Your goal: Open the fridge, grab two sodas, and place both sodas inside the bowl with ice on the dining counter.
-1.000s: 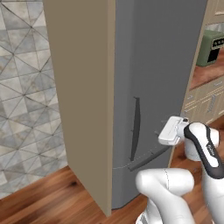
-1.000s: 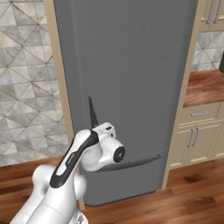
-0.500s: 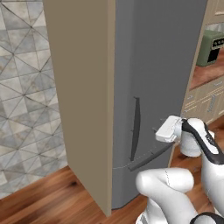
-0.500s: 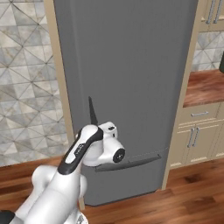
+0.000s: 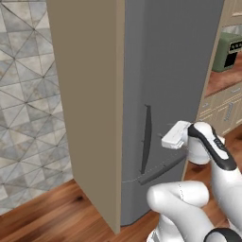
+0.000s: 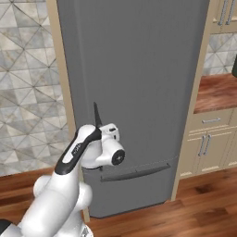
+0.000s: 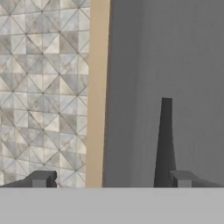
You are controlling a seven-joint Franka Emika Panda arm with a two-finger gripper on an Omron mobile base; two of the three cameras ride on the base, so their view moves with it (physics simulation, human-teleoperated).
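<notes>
Grey triangle-patterned wall tiles [image 5: 28, 104], wood plank floor [image 5: 52, 217], cream cabinets [image 6: 208, 143], possibly wood-topped counter [image 6: 215, 92]

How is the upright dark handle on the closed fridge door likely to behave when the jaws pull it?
The handle looks thin, curved and rigid, fixed to the door, so it probably won't flex. Its smooth taper might let the open gripper slip. The tall door of the fridge likely swings heavily.

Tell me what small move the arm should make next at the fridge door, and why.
Probably shift the gripper sideways until the vertical handle sits between its fingertips, then advance. The fridge is shut, the jaws are open and empty, and in the hand view the handle lines up with one fingertip rather than the gap.
</notes>
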